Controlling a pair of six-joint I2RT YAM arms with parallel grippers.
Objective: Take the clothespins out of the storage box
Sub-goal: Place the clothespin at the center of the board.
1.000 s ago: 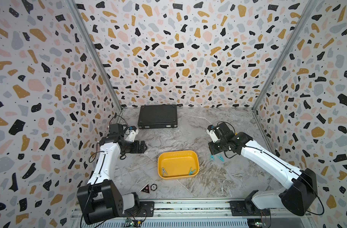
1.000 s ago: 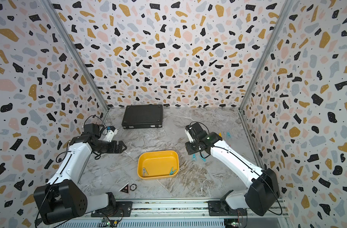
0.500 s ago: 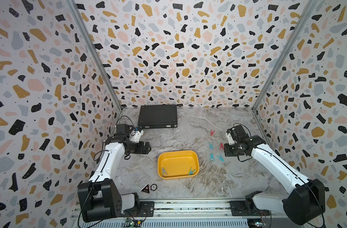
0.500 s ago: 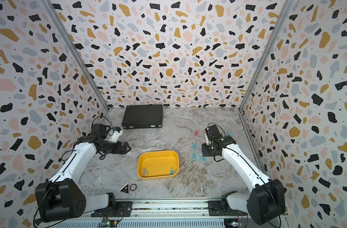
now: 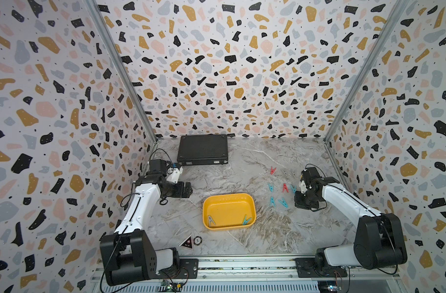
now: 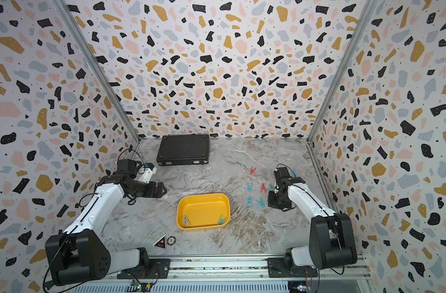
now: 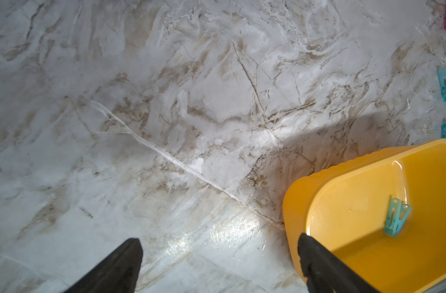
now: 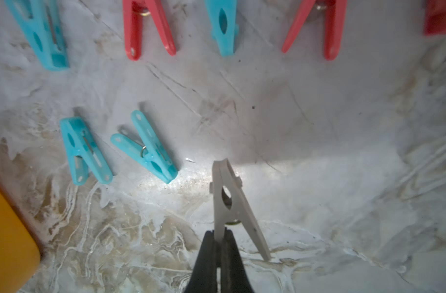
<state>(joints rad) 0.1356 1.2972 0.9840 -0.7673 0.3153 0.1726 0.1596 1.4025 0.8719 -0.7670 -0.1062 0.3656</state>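
Two clothespins lie in the storage box (image 5: 229,205). From the box's middle, the boxed grey clothespin (image 5: 211,220) sits in the corner at 7 o'clock. The boxed teal clothespin (image 5: 246,220) sits in the corner at 5 o'clock. Both are close to the near wall.

At 2 o'clock from the box, the set-down clothespins (image 5: 272,201), teal and red, lie flat on the worktop (image 5: 242,165), clear of the box.

At the edge of that group, the right gripper (image 8: 218,236) is clamped on one handle leg of the held grey clothespin (image 8: 228,200). This pin's long axis runs straight ahead of the gripper, nose leading, with the free leg splayed to one side. I cannot tell whether it touches the worktop.

The left gripper (image 5: 187,190) stands wide open and empty at 10 o'clock from the box, near its far corner.

The held pin looks ready for release beside the others. After that, the left arm is probably nearer the boxed grey pin and the right arm nearer the teal one.
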